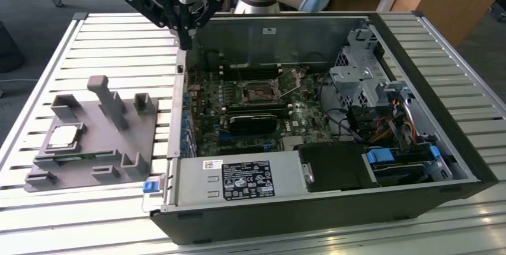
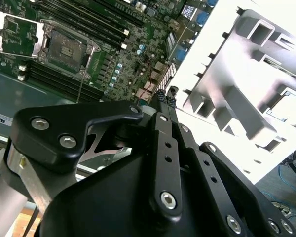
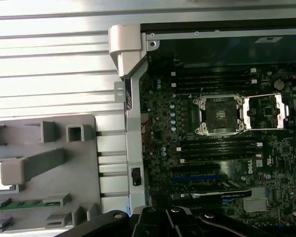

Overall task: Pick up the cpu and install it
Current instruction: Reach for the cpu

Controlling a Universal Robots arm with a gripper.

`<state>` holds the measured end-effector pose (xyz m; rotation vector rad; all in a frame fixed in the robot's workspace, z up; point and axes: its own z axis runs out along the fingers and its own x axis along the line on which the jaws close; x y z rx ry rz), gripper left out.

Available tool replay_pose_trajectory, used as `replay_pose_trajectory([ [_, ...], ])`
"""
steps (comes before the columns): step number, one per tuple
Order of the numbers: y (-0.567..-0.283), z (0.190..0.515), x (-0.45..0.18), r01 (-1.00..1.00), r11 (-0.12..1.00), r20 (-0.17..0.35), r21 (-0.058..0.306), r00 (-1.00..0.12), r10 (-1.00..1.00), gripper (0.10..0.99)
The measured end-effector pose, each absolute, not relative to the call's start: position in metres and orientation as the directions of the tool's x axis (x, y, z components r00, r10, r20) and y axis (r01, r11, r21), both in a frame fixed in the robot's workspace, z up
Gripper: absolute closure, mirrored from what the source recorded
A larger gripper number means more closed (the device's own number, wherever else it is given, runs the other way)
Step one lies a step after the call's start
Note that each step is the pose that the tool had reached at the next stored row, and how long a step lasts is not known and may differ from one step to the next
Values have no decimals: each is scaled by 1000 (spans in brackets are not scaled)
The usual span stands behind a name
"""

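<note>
The pincer [image 1: 186,41], narrow with its fingers together and holding nothing, hangs above the side wall of the open computer case [image 1: 316,219], and the cpu [image 1: 63,137] lies on the grey tray [image 1: 77,173] beside that case.

- Tray [image 1: 75,175] sits lower left in the exterior view, the cpu [image 1: 63,137] on it.
- Computer case [image 1: 316,219] lies right of it, socket [image 1: 258,93] inside, mid-frame.
</note>
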<state>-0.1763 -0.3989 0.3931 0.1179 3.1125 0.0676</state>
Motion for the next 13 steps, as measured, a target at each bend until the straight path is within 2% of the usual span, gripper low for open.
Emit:
replay_pose_trajectory([
  [13,-399,393,-181,75,996,-24,44,-997,76,980],
])
